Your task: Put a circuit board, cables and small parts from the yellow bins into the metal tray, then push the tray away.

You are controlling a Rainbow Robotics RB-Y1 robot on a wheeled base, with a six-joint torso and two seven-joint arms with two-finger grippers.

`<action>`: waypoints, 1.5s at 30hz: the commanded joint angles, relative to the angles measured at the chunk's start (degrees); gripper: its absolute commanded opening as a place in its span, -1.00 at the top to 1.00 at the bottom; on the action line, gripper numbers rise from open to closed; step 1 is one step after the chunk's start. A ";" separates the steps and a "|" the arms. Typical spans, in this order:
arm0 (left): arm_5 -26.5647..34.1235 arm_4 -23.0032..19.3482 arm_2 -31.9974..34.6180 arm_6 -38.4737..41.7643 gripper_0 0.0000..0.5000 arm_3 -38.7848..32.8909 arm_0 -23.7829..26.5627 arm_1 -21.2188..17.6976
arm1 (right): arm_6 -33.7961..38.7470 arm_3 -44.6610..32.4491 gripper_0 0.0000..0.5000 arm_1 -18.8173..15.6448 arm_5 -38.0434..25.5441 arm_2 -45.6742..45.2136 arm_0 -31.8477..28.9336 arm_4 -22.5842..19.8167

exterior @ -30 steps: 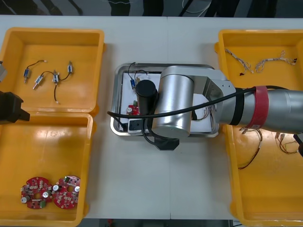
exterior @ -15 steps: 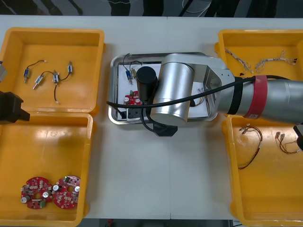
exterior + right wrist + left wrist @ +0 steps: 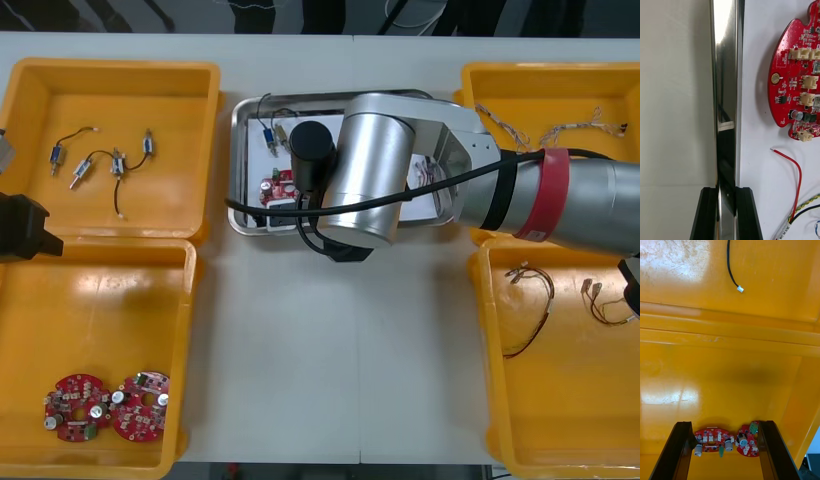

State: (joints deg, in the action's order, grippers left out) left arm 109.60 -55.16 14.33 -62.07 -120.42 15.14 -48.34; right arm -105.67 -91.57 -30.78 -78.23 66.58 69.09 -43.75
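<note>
The metal tray (image 3: 238,150) lies between the bins, toward the table's far side, white inside. In it are a round red circuit board (image 3: 274,187), a blue and white cable (image 3: 270,140) and more cables. My right arm (image 3: 365,175) reaches over the tray and covers much of it. My right gripper (image 3: 729,189) is shut on the tray's near rim (image 3: 725,75), one finger on each side. The board (image 3: 797,78) and a red cable (image 3: 797,168) lie on the white liner just inside. My left gripper (image 3: 724,423) hangs open over the left near bin, at the table's left edge (image 3: 20,228).
The left far bin (image 3: 190,80) holds small metal parts on black cables (image 3: 100,160). Two red boards (image 3: 105,405) lie in the left near bin (image 3: 100,300). Thin cables lie in the right far bin (image 3: 560,130) and the right near bin (image 3: 530,300).
The tray has slid away from me and slightly left, with my right gripper holding its near rim. The left arm has not moved.
</note>
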 commanded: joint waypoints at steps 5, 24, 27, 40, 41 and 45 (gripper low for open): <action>0.40 0.49 1.32 -5.87 -1.00 -1.83 -1.08 -2.72 | -3.84 3.15 0.75 0.98 2.74 -3.30 3.16 1.30; 0.40 0.49 1.32 -5.87 -1.00 -1.83 -1.08 -2.72 | -7.18 10.01 0.75 0.98 10.29 -4.71 4.83 1.65; 0.40 0.49 1.32 -5.87 -1.00 -1.83 -1.08 -2.72 | -7.53 10.80 0.75 1.16 10.82 -5.06 5.09 1.65; 0.40 0.49 1.32 -5.87 -1.00 -1.83 -1.08 -2.72 | -9.29 14.32 0.76 1.60 14.95 -5.23 6.15 1.65; 0.40 0.49 1.32 -5.87 -1.00 -1.83 -1.08 -2.72 | -9.38 14.32 0.76 1.60 14.95 -5.23 6.15 1.65; 0.40 0.49 1.32 -5.87 -1.00 -1.83 -1.08 -2.72 | -9.56 14.32 0.76 1.60 14.95 -5.23 6.15 1.65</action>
State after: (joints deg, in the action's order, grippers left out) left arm 109.60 -55.16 14.33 -62.07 -120.43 15.14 -48.35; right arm -112.86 -76.93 -30.20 -63.86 63.39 71.74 -42.63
